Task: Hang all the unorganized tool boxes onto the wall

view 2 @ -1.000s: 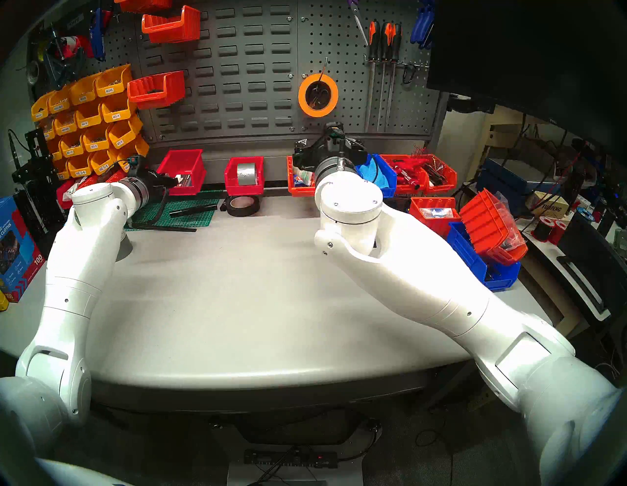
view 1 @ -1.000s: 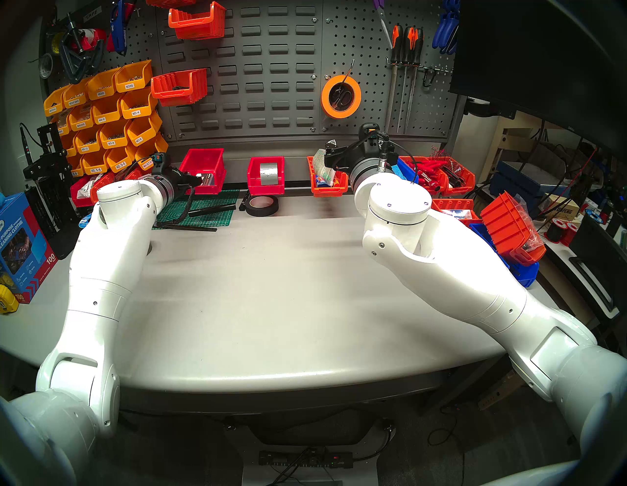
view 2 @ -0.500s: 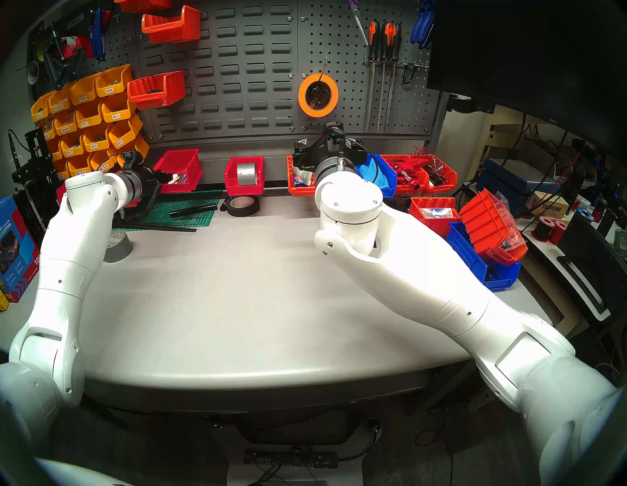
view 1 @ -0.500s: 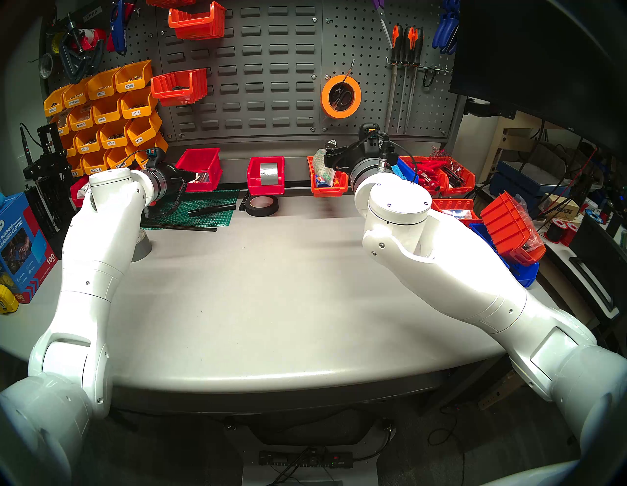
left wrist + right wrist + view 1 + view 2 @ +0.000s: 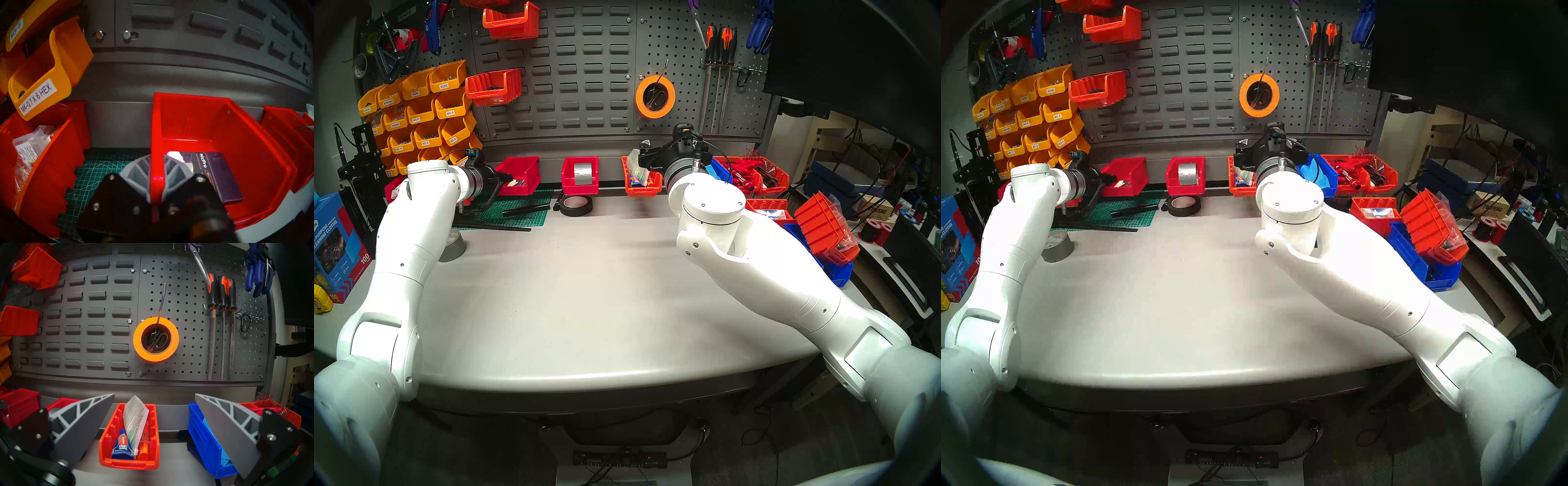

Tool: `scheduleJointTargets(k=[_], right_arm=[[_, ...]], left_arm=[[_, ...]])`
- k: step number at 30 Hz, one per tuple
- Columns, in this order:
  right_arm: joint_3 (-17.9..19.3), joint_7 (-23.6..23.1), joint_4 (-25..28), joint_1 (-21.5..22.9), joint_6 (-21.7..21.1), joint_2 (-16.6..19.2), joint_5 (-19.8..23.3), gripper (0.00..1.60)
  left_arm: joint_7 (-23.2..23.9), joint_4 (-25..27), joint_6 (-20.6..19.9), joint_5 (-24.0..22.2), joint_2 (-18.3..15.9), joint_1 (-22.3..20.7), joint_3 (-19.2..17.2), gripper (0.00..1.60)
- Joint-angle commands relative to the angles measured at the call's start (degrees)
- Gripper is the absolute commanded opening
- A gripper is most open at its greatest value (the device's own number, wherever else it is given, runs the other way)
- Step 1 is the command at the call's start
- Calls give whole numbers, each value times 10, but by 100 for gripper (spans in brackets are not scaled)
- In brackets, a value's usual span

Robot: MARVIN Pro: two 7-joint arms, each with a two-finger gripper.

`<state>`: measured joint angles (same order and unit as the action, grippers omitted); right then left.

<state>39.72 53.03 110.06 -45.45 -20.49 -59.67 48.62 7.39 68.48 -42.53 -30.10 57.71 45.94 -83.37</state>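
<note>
Two plastic bins sit at the foot of the dark grey louvred wall panel [image 5: 572, 78]: the plain red bin [image 5: 220, 135], its left wall pinched in the left gripper [image 5: 157, 183], and the ribbed orange bin of glue tubes [image 5: 129, 461], below the right gripper [image 5: 153, 405], whose jaws stand wide apart, empty.

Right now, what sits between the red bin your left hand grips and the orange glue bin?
In the head view, another red bin holding a silver tape roll.
</note>
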Motion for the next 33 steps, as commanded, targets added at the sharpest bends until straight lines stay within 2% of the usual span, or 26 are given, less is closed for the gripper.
scheduleJointTargets(k=[1,9,14,19,28,33], right_arm=[[3,0,4,8,-1,-1,-3,160],[3,0,4,8,-1,-1,-3,160],[3,0,4,8,0,-1,-3,160],[3,0,4,8,0,-1,-3,160],[3,0,4,8,0,-1,-3,160],[2,0,4,8,-1,-1,-3,160]], left_arm=[[6,-17,16,7,7,-57,9,0],[10,-40,20,16,14,-76,17,0],[0,-56,20,9,33,-96,3,0],[-1,-49,12,-1,43,-100,-9,0],[-37,-1,-27,-32,69,-65,-45,0],[-81,26,-52,-29,80,-46,-51,0]])
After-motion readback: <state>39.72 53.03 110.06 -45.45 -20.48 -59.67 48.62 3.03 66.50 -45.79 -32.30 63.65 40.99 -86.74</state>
